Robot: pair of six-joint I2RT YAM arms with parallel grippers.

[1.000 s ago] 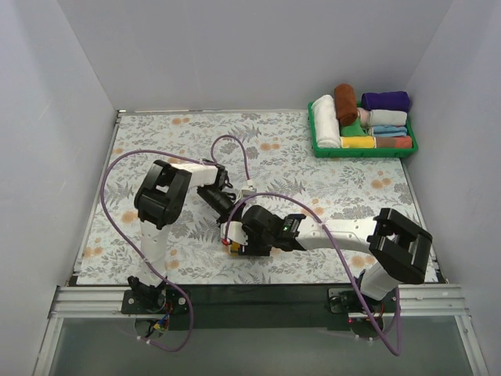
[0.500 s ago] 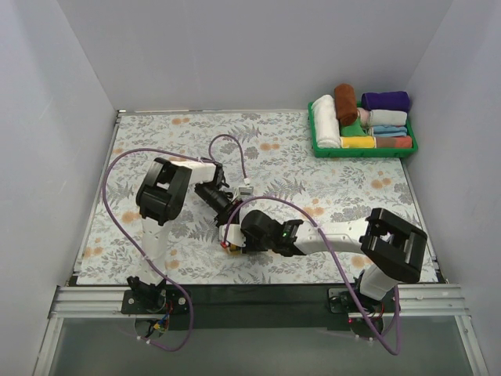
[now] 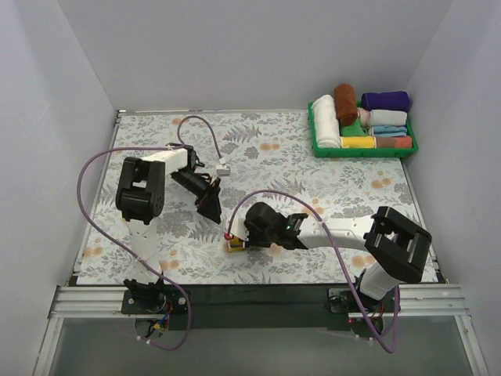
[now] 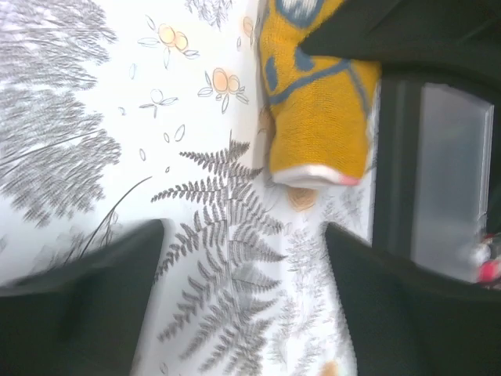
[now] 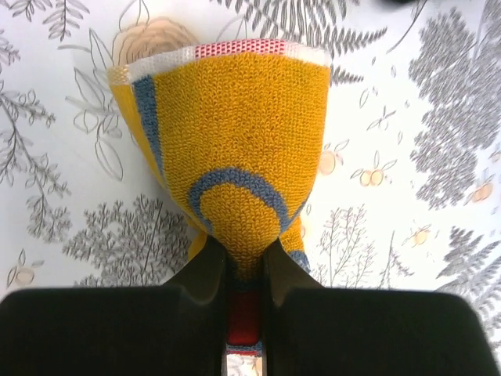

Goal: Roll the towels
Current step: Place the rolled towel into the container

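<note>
- Top view: the mustard-yellow terry towel with blue-grey markings lies on the fern-printed table cover, near the front edge and a little left of the middle.
- The right gripper sits low over this towel, and its black body hides most of the cloth, so only a small corner shows.
- The left gripper hangs apart from the towel, to the left and farther back.
- The rolled rust-brown towel lies in the green plastic tray at the far right, among other rolled cloths.
- Left wrist view: the left fingers are blurred dark shapes in the lower corners. They stand wide apart, with only the table between them.
- The yellow towel is ahead of them and untouched. It looks like a thick bundle with a white hem. Its far end is covered by a black part, probably the right arm.
- Right wrist view: the right fingers are pressed together on a bunched fold of the towel, and the cloth fans out to a white-and-red hem.
- I cannot tell if the cloth is lifted or rests on the table.
- I judge that the towel is light, soft and limp, not fragile, and that the terry gives good grip.
- A pinch at one point lets the towel sag, so holding along the hem seems better for rolling.
</note>
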